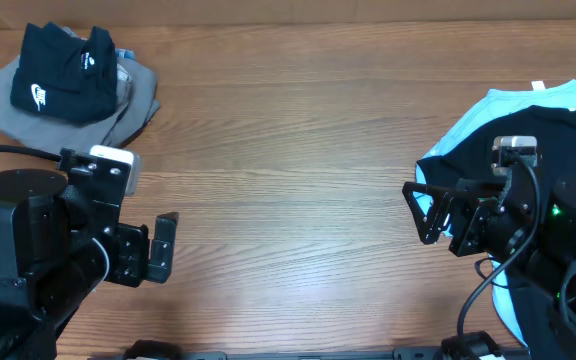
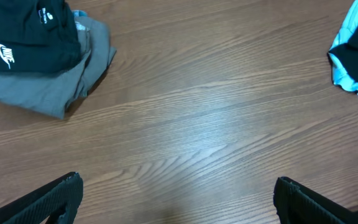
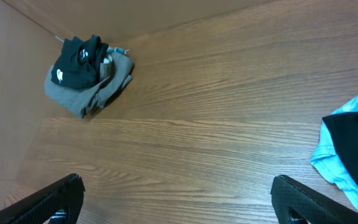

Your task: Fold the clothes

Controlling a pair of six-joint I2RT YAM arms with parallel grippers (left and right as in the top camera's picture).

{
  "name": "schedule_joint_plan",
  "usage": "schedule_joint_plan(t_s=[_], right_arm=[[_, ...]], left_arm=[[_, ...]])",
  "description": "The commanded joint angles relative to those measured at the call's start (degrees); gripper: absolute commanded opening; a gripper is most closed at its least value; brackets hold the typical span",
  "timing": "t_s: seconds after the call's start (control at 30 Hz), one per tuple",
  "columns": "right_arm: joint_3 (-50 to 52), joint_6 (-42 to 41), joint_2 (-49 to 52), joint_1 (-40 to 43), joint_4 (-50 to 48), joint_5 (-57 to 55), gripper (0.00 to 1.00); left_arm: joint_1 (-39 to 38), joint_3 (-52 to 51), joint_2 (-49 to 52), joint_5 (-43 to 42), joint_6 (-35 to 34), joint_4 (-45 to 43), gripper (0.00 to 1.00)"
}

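Note:
A folded stack sits at the far left: a black Nike garment [image 1: 60, 72] on a folded grey garment [image 1: 8, 110]. It also shows in the left wrist view [image 2: 23, 37] and the right wrist view [image 3: 76, 62]. An unfolded pile lies at the right edge: a black garment [image 1: 568, 140] over a light blue one [image 1: 508, 105], partly under my right arm. Its edge shows in the left wrist view [image 2: 356, 53] and the right wrist view [image 3: 353, 143]. My left gripper [image 1: 158, 248] is open and empty. My right gripper [image 1: 423, 212] is open and empty beside the pile.
The wooden table [image 1: 288, 180] spreads between the two piles. Its far edge runs along the top of the overhead view. Black arm bases fill the lower left and lower right corners.

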State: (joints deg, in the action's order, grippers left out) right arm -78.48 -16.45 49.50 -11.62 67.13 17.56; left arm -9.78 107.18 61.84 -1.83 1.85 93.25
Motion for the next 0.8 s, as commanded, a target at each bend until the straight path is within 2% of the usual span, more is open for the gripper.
schedule_joint_plan(t_s=[0.0, 0.1, 0.2, 0.33, 0.37, 0.5, 0.77], right_arm=[[-1.03, 0.42, -0.24, 0.02, -0.04, 0.09, 1.0], [-0.92, 0.44, -0.24, 0.02, 0.22, -2.89, 1.0], [1.9, 2.14, -0.7, 0.02, -4.28, -6.45, 1.0], [10.54, 16.31, -5.9, 0.02, -19.82, -5.9, 1.0], [13.29, 17.73, -7.72, 0.02, -23.43, -5.9, 1.0], [25.03, 18.01, -16.68, 0.02, -31.15, -5.95, 1.0], [40.7, 18.01, -32.89, 0.02, -32.39, -6.14, 1.0]], left_arm=[[-0.5, -0.2, -0.09, 0.74, -0.59, -0.04, 1.0], [-0.5, -0.2, -0.09, 0.74, -0.59, -0.04, 1.0], [-0.5, -0.2, -0.09, 0.74, -0.57, -0.04, 1.0], [-0.5, -0.2, -0.09, 0.74, -0.59, -0.04, 1.0], [-0.5, -0.2, -0.09, 0.74, -0.59, -0.04, 1.0], [-0.5, -0.2, -0.09, 0.74, -0.59, -0.04, 1.0], [-0.5, -0.2, -0.09, 0.74, -0.59, -0.04, 1.0]])
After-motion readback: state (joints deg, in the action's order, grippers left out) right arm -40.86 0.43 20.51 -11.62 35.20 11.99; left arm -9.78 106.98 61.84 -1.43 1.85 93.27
